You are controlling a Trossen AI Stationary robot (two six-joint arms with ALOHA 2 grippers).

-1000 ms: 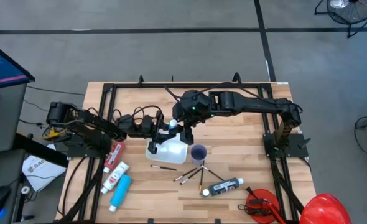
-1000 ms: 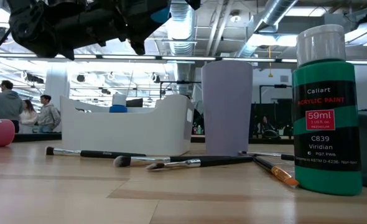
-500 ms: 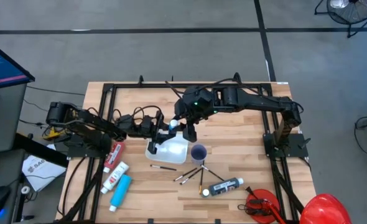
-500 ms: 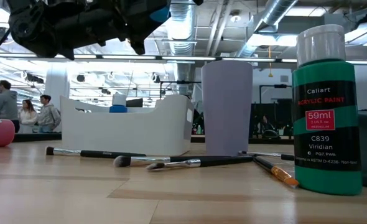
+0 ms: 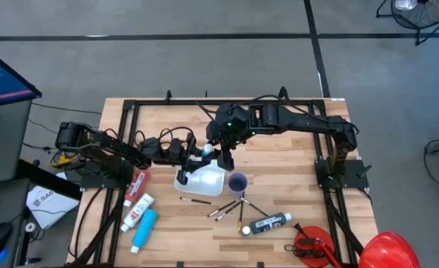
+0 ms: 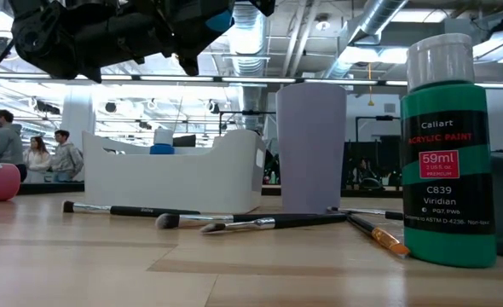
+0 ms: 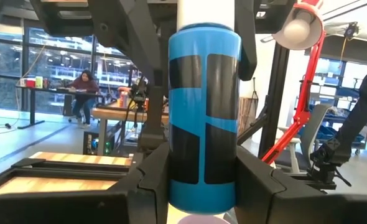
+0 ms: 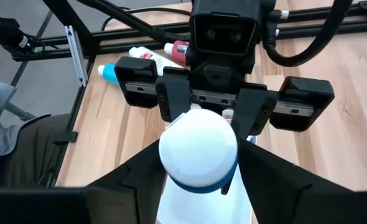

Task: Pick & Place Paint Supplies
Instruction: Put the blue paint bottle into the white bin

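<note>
Left claw (image 7: 202, 180) grips one blue white-capped paint bottle (image 7: 204, 112) over the white plastic bin (image 5: 204, 181); right claw (image 8: 199, 186) straddles its cap, grip unclear. Four tubes (image 5: 138, 201) lie on the wooden surface (image 5: 175, 231).

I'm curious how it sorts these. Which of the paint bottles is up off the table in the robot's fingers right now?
The blue bottle with the white cap, gripped upright above the white bin. The green Viridian bottle stands on the table.

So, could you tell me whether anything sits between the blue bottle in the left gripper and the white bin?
Nothing visible does. The left gripper holds the blue bottle above the white bin, with the right gripper around its cap.
</note>
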